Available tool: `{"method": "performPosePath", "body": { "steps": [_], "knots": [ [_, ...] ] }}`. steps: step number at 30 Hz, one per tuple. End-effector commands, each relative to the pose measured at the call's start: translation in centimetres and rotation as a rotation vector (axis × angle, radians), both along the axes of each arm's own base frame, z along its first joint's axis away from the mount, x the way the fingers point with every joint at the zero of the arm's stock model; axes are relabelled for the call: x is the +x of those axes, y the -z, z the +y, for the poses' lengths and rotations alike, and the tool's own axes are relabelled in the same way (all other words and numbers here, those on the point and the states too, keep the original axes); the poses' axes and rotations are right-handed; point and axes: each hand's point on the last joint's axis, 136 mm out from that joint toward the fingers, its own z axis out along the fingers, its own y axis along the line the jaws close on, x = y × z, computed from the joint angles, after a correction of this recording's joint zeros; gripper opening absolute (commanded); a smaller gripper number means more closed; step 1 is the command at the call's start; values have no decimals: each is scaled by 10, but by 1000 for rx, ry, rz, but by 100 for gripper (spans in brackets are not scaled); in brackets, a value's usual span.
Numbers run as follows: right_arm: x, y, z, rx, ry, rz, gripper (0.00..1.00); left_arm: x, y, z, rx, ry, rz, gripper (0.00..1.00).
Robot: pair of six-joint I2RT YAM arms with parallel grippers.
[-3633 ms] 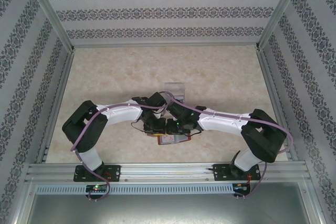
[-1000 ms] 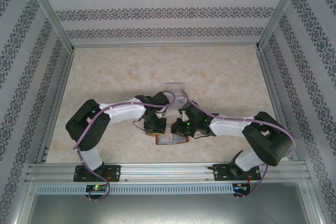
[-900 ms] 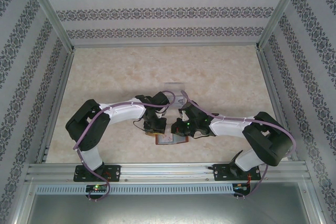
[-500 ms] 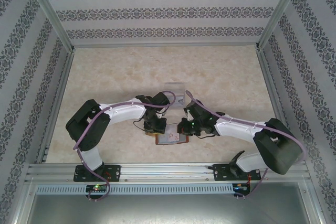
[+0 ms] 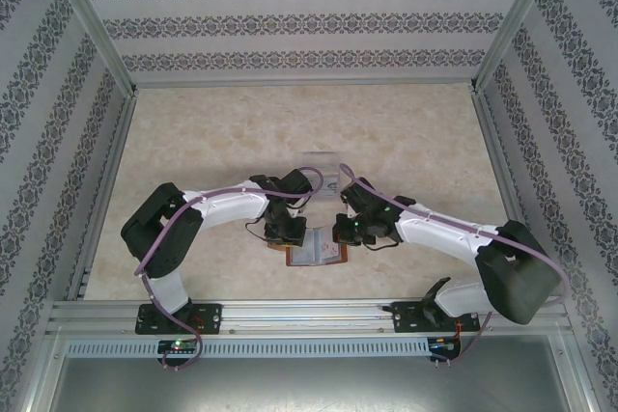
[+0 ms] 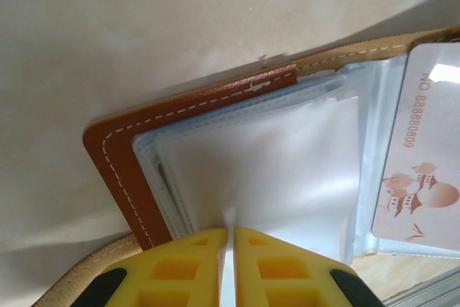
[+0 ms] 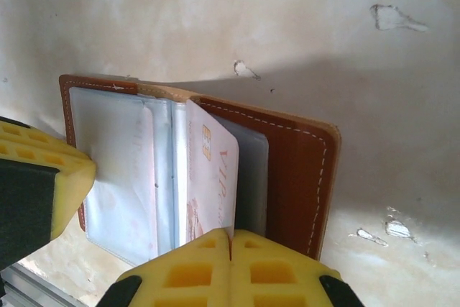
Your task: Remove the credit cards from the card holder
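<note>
At the card holder (image 7: 296, 170), right tool (image 7: 230, 241) pinches a credit card (image 7: 210, 177)

You are looking at one reddish-brown leather card holder (image 5: 317, 256) and one credit card (image 7: 212, 170) that can be counted for certain, a pale VIP card with a chip. The numbered card face in the left wrist view may be that same card. The clear sleeves (image 6: 273, 163) are stacked too tightly to number. There is one clear plastic tray (image 5: 322, 163). Two arms, the left arm (image 5: 222, 207) and right arm (image 5: 439, 229), carry two grippers, the left gripper (image 6: 230, 246) and right gripper (image 7: 230, 246), each with two yellow fingers (image 7: 187, 267).
</note>
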Motion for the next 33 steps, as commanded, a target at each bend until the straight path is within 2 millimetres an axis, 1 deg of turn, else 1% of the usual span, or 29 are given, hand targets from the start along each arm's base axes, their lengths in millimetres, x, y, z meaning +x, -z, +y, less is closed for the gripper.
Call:
{"method": "performPosePath", "body": {
  "steps": [1, 8, 13, 19, 22, 33],
  "knots": [
    [-5, 2, -2, -65, -33, 7, 5, -8, 5, 23, 111, 22, 3, 15],
    [-7, -1, 19, -43, -53, 9, 6, -7, 2, 19, 90, 21, -2, 15],
    [-9, -5, 26, -29, -50, 8, 12, -6, 1, 18, 86, 22, -3, 15],
    [-11, -9, 27, -22, -41, 8, 14, -5, -2, 16, 77, 23, -9, 15],
    [-12, -7, 24, -31, -38, 9, 14, -4, -3, 15, 73, 23, -13, 15],
    [-11, -4, 27, -26, -37, 17, 16, -3, -10, 15, 64, 20, -28, 15]
  ]
}}
